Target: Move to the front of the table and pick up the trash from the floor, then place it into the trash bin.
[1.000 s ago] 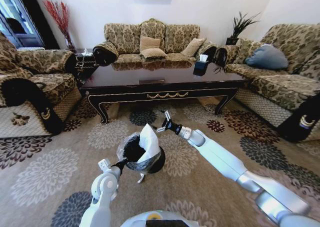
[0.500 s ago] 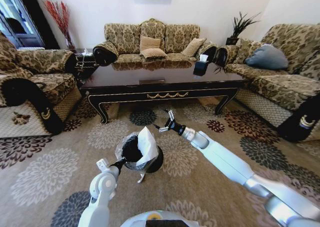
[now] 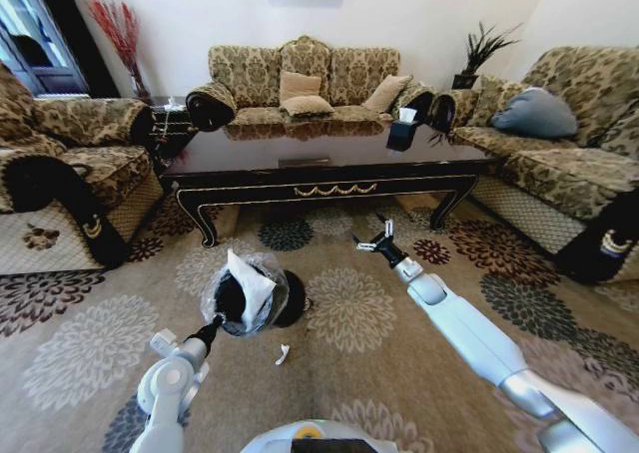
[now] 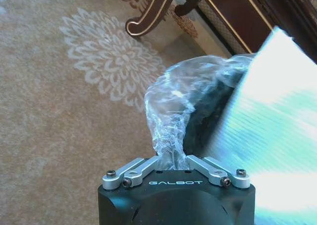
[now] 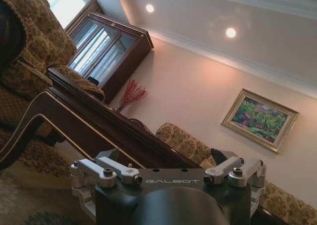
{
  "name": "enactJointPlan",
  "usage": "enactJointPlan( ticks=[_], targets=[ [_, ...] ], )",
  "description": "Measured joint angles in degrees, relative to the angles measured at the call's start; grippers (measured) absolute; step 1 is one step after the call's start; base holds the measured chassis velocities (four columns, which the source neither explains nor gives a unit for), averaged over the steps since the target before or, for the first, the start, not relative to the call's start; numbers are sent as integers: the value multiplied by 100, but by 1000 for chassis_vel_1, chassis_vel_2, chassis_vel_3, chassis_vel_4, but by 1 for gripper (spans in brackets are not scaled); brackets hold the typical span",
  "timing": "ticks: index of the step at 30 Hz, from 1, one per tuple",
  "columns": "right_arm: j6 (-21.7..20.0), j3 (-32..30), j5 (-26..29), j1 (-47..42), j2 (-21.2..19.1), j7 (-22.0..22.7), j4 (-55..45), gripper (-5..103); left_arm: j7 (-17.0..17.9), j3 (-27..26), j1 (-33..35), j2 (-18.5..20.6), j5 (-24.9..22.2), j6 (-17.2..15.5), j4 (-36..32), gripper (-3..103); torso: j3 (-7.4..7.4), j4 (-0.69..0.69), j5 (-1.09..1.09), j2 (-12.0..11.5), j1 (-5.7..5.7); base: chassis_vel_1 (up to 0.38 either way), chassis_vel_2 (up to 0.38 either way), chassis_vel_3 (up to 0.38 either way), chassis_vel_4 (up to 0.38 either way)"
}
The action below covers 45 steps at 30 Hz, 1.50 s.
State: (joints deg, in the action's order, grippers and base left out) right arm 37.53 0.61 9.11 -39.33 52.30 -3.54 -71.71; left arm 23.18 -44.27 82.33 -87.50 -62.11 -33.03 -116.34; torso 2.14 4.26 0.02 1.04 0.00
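The trash bin (image 3: 288, 308), black with a crinkly clear liner (image 4: 171, 116), is tilted toward me on the carpet in front of the table (image 3: 319, 164). My left gripper (image 3: 212, 329) is shut on its near rim and liner. A large white tissue (image 3: 250, 285) sticks out of the bin's mouth and shows as a broad white sheet (image 4: 270, 136) in the left wrist view. A small white scrap of trash (image 3: 283, 353) lies on the carpet just to the bin's right. My right gripper (image 3: 376, 237) is open with nothing in it, raised above the carpet right of the bin, near the table's front.
Patterned sofas stand on the left (image 3: 60, 164), at the back (image 3: 300, 84) and on the right (image 3: 559, 144). A small dark tissue box (image 3: 401, 132) sits on the table. A curved table leg (image 4: 153, 9) stands just beyond the bin. Open flowered carpet (image 3: 349, 313) lies between the arms.
My left arm has swung the bin to the left, away from the white scrap on the carpet. My right gripper has drawn back to the right, away from the bin.
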Motion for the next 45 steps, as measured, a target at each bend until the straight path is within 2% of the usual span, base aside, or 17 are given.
enactJointPlan(
  ticks=[4, 13, 16, 17, 19, 20, 22, 23, 25, 27, 28, 29, 30, 31, 36, 43, 45],
  targets=[
    [27, -9, -22, -135, 34, 2, -62, 100, 16, 40, 28, -5, 87, -29, -50, 2, 0, -4, -4, 0, 0, 0, 0, 0, 0],
    [153, -65, -118, -425, 97, -19, -37, 100, 93, -64, 156, 62, 189, -53, -301, 2, 0, -1, -3, -1, 0, 0, 0, 0, 0],
    [155, -46, -50, -567, 140, -24, -38, 100, 123, -272, 251, 137, 234, -31, -563, 2, 0, -2, -3, -1, 0, 0, 0, 0, 0],
    [155, -43, -50, -626, 179, -30, -35, 100, 114, -473, 271, 194, 40, -9, -612, 2, 0, -4, 3, 0, 0, 0, 0, 0, 0],
    [158, -44, -61, -661, 207, -37, -22, 100, 93, -587, 252, 249, -52, 14, -489, 2, -1, -4, 2, 0, 0, 0, 0, 0, 0],
    [160, -44, -80, -696, 235, -44, -2, 100, 128, -645, 210, 305, 52, 73, -235, 2, -1, -1, 0, 0, 0, 0, 0, 0, 0],
    [176, -44, -118, -756, 272, -48, 30, 100, 386, -747, 230, 363, 474, 123, 40, 2, 1, 0, -9, -2, 0, 0, 0, 0, 0],
    [188, -44, -140, -785, 282, -53, 30, 100, 498, -811, 297, 369, 524, 41, 0, 2, 3, -7, -8, -3, 0, 0, 0, 0, 0],
    [192, -40, -155, -813, 291, -67, 30, 100, 625, -844, 362, 397, 539, -87, -209, 3, 3, -12, -4, -2, 0, 0, 0, 0, 0],
    [199, -34, -165, -829, 298, -76, 31, 100, 719, -844, 385, 484, 635, -195, -415, 4, 0, -6, -3, -2, 0, 0, 0, 0, 0],
    [207, -36, -174, -830, 305, -79, 46, 100, 869, -871, 377, 576, 743, -262, -486, 3, -1, -1, -4, -1, 0, 0, 0, 0, 0],
    [210, -40, -191, -831, 318, -83, 66, 100, 995, -880, 365, 663, 760, -316, -530, 3, 0, -2, -3, -2, 0, 0, 0, 0, 0],
    [225, -58, -225, -832, 344, -90, 75, 100, 1211, -907, 316, 811, 724, -411, -630, 2, 0, 3, 0, -2, 0, 0, 0, 0, 0],
    [232, -78, -235, -836, 358, -90, 68, 100, 1339, -918, 302, 905, 656, -493, -714, 2, -1, -2, 0, -2, 0, 0, 0, 0, 0],
    [241, -99, -265, -950, 381, -96, -12, 100, 1643, -921, 378, 1056, 568, -720, -941, 2, 0, -4, -3, -2, 0, 0, 0, 0, 0],
    [249, -136, -240, -1107, 473, -128, 27, 100, 1812, -1160, 436, 1126, 376, -837, -1115, 2, 0, -1, -3, -2, 0, 0, 0, 0, 0],
    [94, -61, 43, -1149, 548, -119, 43, 100, 1853, -1369, 423, 1178, 236, -870, -1113, 2, 0, -2, -3, -1, 0, 0, 0, 0, 0]
  ],
)
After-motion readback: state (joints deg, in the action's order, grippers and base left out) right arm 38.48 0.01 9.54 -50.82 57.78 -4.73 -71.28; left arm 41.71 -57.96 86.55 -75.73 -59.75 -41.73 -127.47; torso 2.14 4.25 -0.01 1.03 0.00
